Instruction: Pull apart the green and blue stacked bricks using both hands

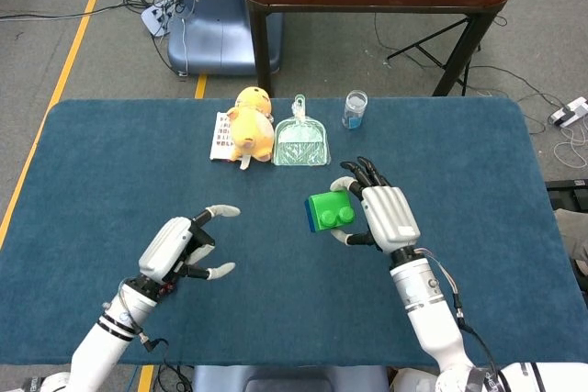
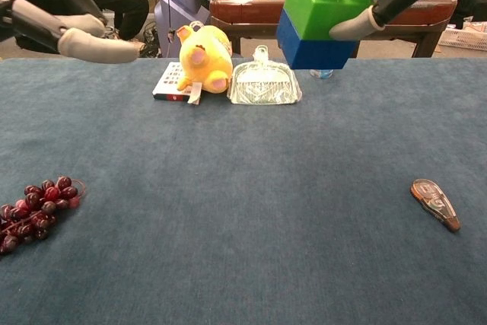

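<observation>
The right hand (image 1: 384,218) holds the stacked bricks (image 1: 331,212) aloft over the tabletop (image 1: 459,162) — green brick (image 2: 329,1) on top, blue brick (image 2: 313,45) beneath, studs up. The left hand (image 1: 179,247) hangs raised to the left, holding nothing, fingers spread — its palm turned toward the bricks, well apart from them.

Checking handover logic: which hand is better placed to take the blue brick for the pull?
Left. The right hand already grips the green brick with the bricks lifted, while the left hand is raised, open and free to close on the blue brick.
</observation>
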Controlling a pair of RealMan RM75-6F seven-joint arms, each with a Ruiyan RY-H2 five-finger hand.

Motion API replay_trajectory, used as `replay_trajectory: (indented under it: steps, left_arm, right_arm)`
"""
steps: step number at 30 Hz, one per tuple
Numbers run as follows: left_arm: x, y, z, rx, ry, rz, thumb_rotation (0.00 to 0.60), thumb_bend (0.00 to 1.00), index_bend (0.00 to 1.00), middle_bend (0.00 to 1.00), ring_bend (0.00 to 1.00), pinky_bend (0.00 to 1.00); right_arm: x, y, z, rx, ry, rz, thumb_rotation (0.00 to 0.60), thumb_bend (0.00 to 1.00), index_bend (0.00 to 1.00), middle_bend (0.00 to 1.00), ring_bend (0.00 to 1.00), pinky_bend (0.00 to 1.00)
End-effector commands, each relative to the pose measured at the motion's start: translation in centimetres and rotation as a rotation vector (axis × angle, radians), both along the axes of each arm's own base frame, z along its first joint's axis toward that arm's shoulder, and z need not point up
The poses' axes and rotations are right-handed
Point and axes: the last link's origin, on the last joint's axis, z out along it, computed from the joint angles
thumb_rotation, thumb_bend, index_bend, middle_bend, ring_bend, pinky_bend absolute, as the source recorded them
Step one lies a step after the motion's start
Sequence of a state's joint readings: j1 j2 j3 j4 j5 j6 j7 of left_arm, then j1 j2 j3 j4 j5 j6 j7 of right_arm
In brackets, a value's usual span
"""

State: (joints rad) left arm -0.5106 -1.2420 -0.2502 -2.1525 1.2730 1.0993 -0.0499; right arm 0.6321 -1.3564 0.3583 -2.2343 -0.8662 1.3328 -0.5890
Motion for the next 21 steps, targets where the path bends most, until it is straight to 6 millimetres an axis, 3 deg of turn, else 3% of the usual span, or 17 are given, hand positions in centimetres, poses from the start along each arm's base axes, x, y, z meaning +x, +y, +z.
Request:
replay_trajectory:
  steps: [1,8,21]
  left_arm:
    - [1.5,-0.1,-1.0,-0.039,-0.027,-0.011,0.6,0.17,0.26,1.0,1.0,1.0]
    - [2.6,-0.2,-3.1,-0.131,-0.027,0.003,0.6,0.15,0.22,1.0,1.0,1.0]
    - [2.9,0.1,-5.7,-0.098,-0.006,0.078,0.6,0.15,0.19,1.0,1.0,1.0]
  right_arm:
    - [0.7,0.0,-0.2,0.014,-0.02,0.006,0.6,0.23,0.61,0.14,0.0,0.19]
    - [2.4,0.2,-1.6,0.05,-0.055,0.027,0.6,0.23,0.61,0.15,0.0,0.19]
    - [5.0,0.9,-4.1,0.098,-0.09,0.065,0.6,0.23,0.61,0.15,0.0,0.19]
